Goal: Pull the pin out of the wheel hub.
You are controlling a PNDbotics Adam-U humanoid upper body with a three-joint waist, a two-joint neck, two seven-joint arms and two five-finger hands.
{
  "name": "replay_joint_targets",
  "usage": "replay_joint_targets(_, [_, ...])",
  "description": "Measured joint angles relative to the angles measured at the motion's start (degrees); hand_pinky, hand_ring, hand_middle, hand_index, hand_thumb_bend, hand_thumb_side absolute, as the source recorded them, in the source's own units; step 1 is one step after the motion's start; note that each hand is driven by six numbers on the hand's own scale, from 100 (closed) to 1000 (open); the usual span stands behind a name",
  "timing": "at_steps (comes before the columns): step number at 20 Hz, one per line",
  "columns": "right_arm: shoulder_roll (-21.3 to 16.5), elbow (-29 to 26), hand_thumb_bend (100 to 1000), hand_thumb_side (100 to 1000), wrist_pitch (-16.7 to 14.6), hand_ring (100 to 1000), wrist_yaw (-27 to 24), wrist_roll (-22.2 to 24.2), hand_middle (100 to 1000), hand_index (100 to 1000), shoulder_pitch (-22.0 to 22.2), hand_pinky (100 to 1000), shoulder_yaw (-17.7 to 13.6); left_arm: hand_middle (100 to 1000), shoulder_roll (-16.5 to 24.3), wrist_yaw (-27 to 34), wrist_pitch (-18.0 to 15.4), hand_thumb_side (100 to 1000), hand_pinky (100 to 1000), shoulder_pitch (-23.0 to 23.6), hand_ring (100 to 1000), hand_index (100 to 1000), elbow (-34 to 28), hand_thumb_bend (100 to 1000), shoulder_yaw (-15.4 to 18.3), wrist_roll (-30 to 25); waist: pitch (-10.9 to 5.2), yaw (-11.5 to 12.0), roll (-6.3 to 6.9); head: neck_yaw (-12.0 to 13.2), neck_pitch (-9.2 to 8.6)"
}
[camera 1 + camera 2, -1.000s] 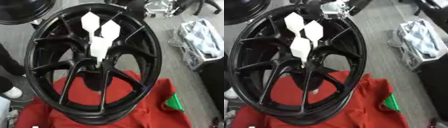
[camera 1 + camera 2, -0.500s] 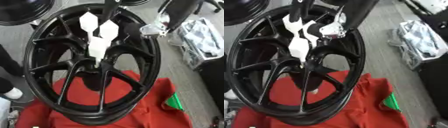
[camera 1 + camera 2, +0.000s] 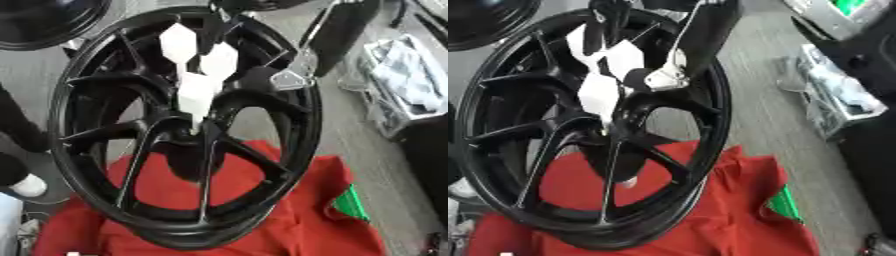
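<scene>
Grey floor [image 3: 350,135], red cloth [image 3: 297,220] on it, black wheel [image 3: 105,200] lying on cloth

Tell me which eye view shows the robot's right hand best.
The right eye view: the right hand reaches down over the white pins at the wheel hub. The left eye view shows mostly its forearm and wrist; the hand is dark against the spokes.

Black spoked wheel hub [image 3: 131,150], lying flat, face up; white pins [image 3: 194,95] with hexagonal heads clustered at its centre, just left of and below the right hand [image 3: 636,77].
</scene>
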Motion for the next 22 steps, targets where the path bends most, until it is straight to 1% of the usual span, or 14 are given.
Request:
replay_joint_targets(1, [0.3, 0.4, 246, 296, -0.3, 808, 0.6, -0.1, 787, 857, 0.1, 852, 0.0, 724, 0.0, 0.0, 0.0, 814, 810, 0.0, 778, 820, 0.0, 100, -0.1, -0.1, 0.0, 0.0, 0.01, 0.0, 0.03])
replay_joint_targets(2, [0.4, 0.8, 259, 288, -0.7, 808, 1.2, -0.2, 787, 858, 0.3, 851, 0.0, 725, 0.0, 0.0, 0.1, 814, 810, 0.1, 778, 820, 0.0, 100, -0.1, -0.1, 0.0, 0.0, 0.04, 0.1, 0.11])
replay_joint_targets(5, [0.9, 2.0, 326, 225, -1.9, 807, 3.3, -0.7, 789, 864, 0.9, 849, 0.0, 725, 0.0, 0.0, 0.1, 816, 811, 0.2, 778, 819, 0.0, 100, -0.1, -0.2, 0.0, 0.1, 0.13, 0.2, 0.13])
replay_joint_targets(9, [1.5, 3.1, 380, 211, -3.6, 797, 6.1, -2.4, 786, 861, 1.3, 843, -0.2, 725, 0.0, 0.0, 0.2, 820, 811, 0.4, 778, 819, 0.1, 100, -0.1, -0.3, 0.0, 0.1, 0.33, 0.2, 0.13])
replay_joint_targets(13, [2.2, 3.6, 388, 195, -4.5, 791, 7.4, -5.0, 786, 862, 1.4, 836, -0.7, 726, 0.0, 0.0, 0.3, 821, 812, 0.4, 779, 818, 0.3, 100, -0.1, -0.4, 0.0, 0.1, 0.35, 0.2, 0.13])
replay_joint_targets(14, [2.3, 3.7, 373, 175, -4.6, 790, 7.6, -5.6, 785, 861, 1.4, 834, -0.8, 726, 0.0, 0.0, 0.3, 818, 812, 0.4, 779, 818, 0.3, 100, -0.1, -0.4, 0.0, 0.1, 0.37, 0.2, 0.13])
replay_joint_targets(15, [2.4, 3.8, 386, 192, -4.6, 790, 7.8, -6.1, 785, 860, 1.4, 833, -0.8, 726, -0.1, 0.0, 0.3, 821, 812, 0.4, 779, 818, 0.3, 100, -0.1, -0.4, 0.0, 0.1, 0.37, 0.1, 0.13])
replay_joint_targets(20, [3.3, 5.3, 356, 198, -4.8, 793, 9.2, -8.2, 780, 850, 1.5, 828, -1.2, 726, -0.1, 0.0, 0.3, 825, 813, 0.5, 779, 815, 0.4, 100, -0.1, -0.4, 0.0, 0.4, 0.63, -0.3, 0.13])
replay_joint_targets(22, [3.8, 6.3, 325, 191, -5.0, 791, 10.0, -9.1, 772, 841, 1.5, 825, -1.5, 726, -0.1, 0.0, 0.3, 826, 813, 0.5, 779, 815, 0.4, 100, -0.1, -0.4, 0.0, 0.4, 0.72, -0.4, 0.13])
